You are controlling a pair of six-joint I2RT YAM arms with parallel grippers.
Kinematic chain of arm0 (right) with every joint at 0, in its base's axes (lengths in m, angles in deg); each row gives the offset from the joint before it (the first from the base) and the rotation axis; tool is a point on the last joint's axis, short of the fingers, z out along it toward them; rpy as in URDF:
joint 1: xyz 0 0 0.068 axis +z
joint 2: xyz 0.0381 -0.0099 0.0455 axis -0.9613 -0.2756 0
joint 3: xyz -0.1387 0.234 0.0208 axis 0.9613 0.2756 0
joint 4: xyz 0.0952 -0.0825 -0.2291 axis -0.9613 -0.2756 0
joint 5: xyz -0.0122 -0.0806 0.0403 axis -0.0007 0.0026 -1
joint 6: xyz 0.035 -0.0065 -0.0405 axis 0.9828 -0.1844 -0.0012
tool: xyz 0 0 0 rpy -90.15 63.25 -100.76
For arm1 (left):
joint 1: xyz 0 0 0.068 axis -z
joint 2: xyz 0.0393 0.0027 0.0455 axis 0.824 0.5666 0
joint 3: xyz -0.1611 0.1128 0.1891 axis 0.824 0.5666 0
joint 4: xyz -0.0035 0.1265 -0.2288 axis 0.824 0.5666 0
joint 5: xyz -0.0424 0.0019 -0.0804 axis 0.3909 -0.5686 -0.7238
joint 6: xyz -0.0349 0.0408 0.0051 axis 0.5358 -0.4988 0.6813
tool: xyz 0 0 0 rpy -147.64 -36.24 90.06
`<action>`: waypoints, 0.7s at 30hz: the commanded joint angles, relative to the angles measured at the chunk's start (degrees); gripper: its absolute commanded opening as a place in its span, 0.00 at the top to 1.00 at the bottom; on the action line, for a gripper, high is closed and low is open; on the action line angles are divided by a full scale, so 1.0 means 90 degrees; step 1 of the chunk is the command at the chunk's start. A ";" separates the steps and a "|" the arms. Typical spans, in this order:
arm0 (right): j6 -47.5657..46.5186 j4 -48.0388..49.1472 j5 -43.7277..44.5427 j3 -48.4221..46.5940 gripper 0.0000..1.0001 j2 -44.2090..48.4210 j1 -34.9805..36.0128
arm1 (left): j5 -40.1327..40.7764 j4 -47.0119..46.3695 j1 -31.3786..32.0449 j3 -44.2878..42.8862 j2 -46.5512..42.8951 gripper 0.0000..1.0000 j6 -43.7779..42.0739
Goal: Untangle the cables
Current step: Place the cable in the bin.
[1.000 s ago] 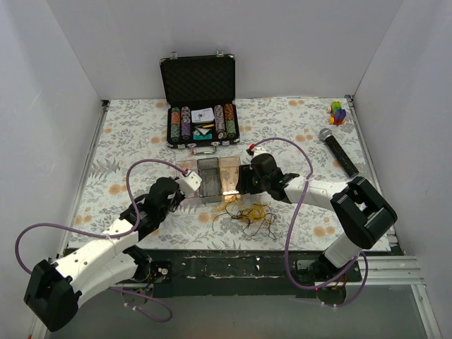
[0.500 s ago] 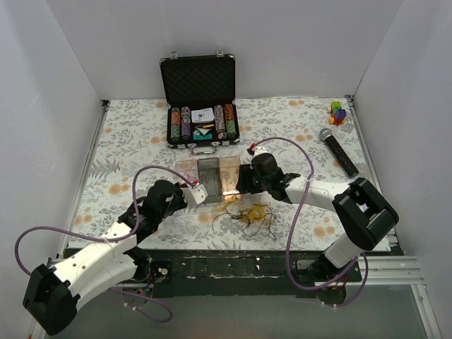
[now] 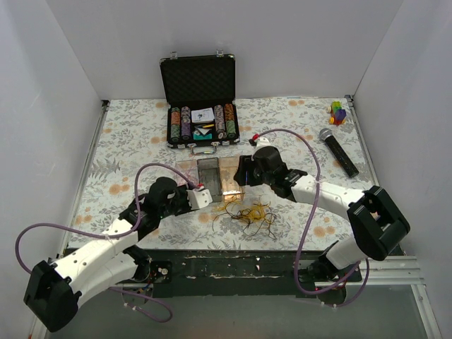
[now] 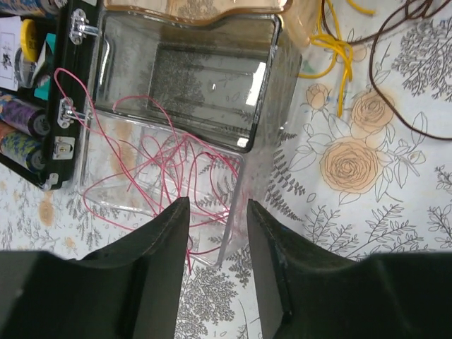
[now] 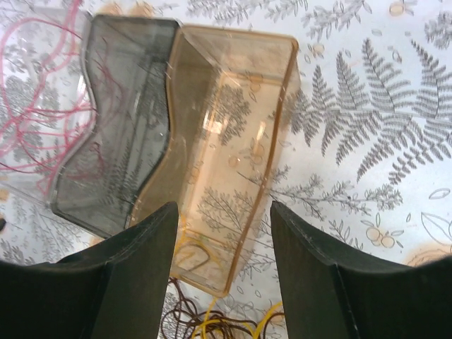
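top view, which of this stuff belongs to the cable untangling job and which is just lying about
Part of the job:
- tangled cables, yellow and brown
- pink wires, lying in the clear bin
- grey bin and amber bin, probably for sorting

Just lying about:
- poker chip case
- microphone
- coloured block toy

Yellow-brown cables (image 3: 248,213) tangled on table (image 3: 127,141), pink cables (image 4: 185,145) inside clear bin (image 4: 99,176)
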 commanded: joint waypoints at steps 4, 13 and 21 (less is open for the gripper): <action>-0.0090 0.0241 -0.0195 -0.0670 0.37 0.0128 0.0014 | -0.0557 0.0286 -0.0323 -0.1606 0.0042 0.52 0.1097; 0.0271 0.0778 -0.0967 -0.1802 0.36 -0.1062 0.0092 | -0.0519 0.0325 -0.1182 -0.3190 -0.0154 0.05 0.2434; 0.0398 0.0778 -0.1153 -0.3228 0.36 -0.2566 0.0365 | -0.0988 0.0950 -0.2460 -0.3611 0.0772 0.02 0.3256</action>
